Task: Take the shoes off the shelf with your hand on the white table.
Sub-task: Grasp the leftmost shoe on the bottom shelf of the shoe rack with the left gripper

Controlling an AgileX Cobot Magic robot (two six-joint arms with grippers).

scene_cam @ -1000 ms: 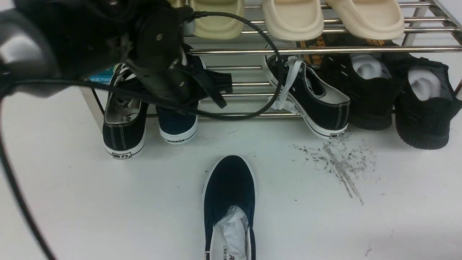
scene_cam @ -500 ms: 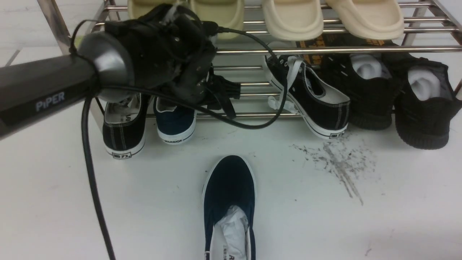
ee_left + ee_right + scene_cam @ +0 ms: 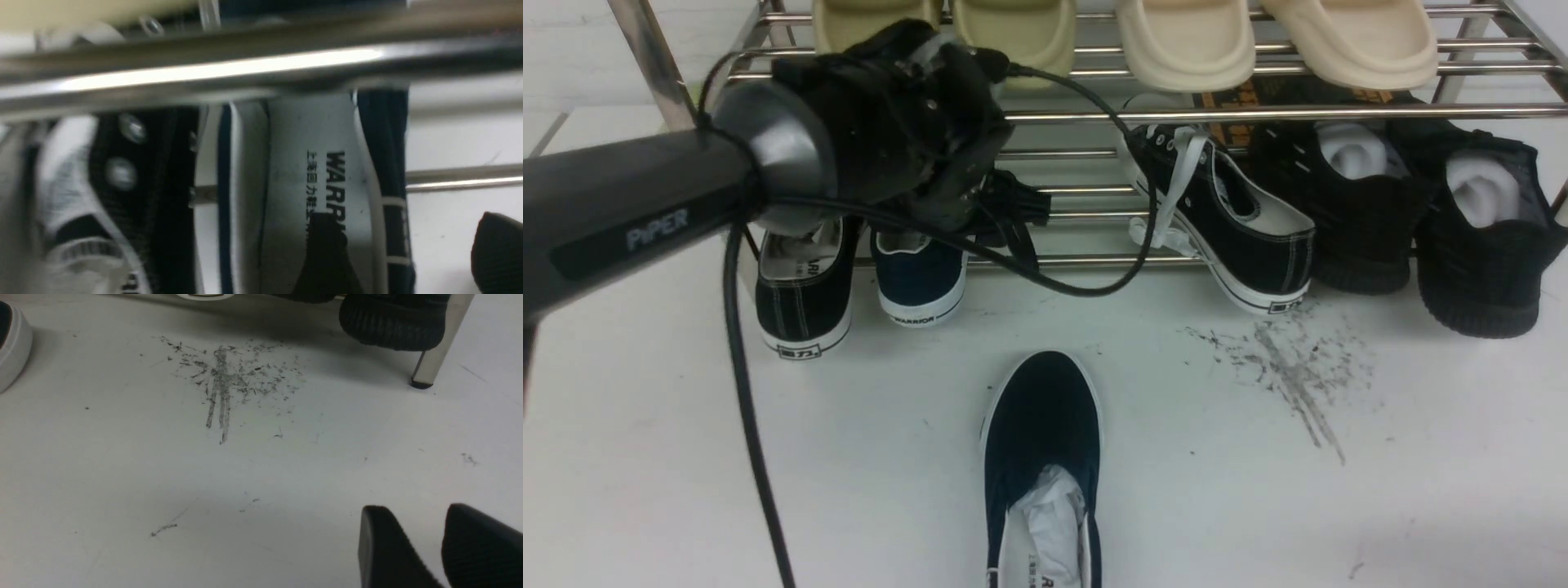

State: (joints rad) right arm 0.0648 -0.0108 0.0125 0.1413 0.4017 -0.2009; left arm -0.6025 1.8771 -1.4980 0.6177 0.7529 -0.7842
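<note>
Shoe [image 3: 920, 286] on shelf [image 3: 1258, 113] | left hand [image 3: 404, 218] spread, straddling its side wall

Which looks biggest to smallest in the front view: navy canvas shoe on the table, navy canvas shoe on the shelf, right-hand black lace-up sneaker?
1. Navy canvas shoe on the table and right-hand black lace-up sneaker: about alike; the first is nearer and cut off.
2. Navy canvas shoe on the shelf: smallest, mostly hidden.

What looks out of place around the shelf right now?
A dark grey scuff smear marks the white table before the shelf. The black lace-up pair is split: the left sneaker stands at one end, the angled sneaker sits mid-shelf, laces trailing.
</note>
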